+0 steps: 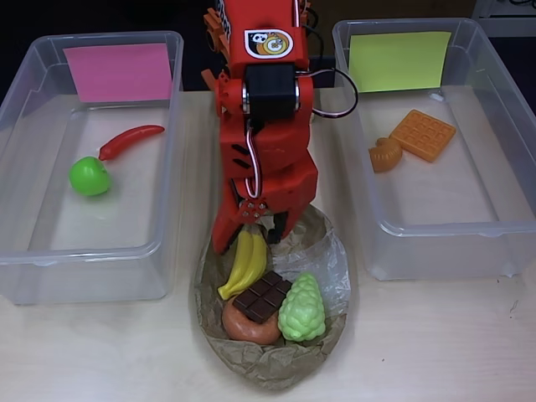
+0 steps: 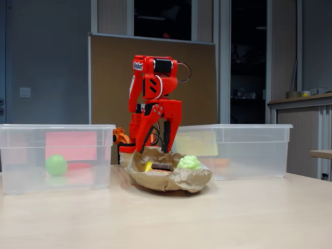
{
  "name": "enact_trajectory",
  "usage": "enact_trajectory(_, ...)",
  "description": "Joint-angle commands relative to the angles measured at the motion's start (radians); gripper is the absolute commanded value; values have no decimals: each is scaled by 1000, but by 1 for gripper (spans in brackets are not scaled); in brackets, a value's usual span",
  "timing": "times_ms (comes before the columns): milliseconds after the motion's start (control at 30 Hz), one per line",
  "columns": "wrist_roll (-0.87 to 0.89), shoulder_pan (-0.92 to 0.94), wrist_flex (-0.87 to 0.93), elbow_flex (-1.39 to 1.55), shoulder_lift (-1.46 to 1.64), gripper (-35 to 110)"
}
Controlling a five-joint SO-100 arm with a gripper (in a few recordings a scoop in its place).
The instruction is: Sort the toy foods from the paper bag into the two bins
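In the overhead view, the paper bag (image 1: 272, 356) lies on the table (image 1: 435, 343) at the near middle, between two bins. The bin at the left (image 1: 92, 163) holds a chili (image 1: 131, 141) with an apple (image 1: 90, 176) just below it, and a paper sheet (image 1: 119, 71) stands at its far end. The bin at the right (image 1: 435, 151) holds a waffle (image 1: 422, 134) with a croissant (image 1: 385, 155) just left of it, and another sheet (image 1: 399, 60) at its far end. Inside the bag the bananas (image 1: 244, 262) lie at the upper left, the chocolate bar (image 1: 262, 296) rests on the donut (image 1: 248, 325), and the grapes (image 1: 301, 308) sit at the right. The gripper (image 1: 255, 226) reaches down into the bag's far edge, over the bananas' upper end.
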Motion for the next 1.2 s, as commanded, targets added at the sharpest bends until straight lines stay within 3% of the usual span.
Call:
enact_trajectory(0,-155,-15,-20,-103,-14,31)
enact_trajectory(233,-433,-17,-83,-167,-38,29)
enact_trajectory(433,-561,3,-132,-178,-92,28)
enact_trajectory(767,-604,35,-169,-166,-138,27)
enact_trajectory(1167,-517,11,-196,-133,-209,25)
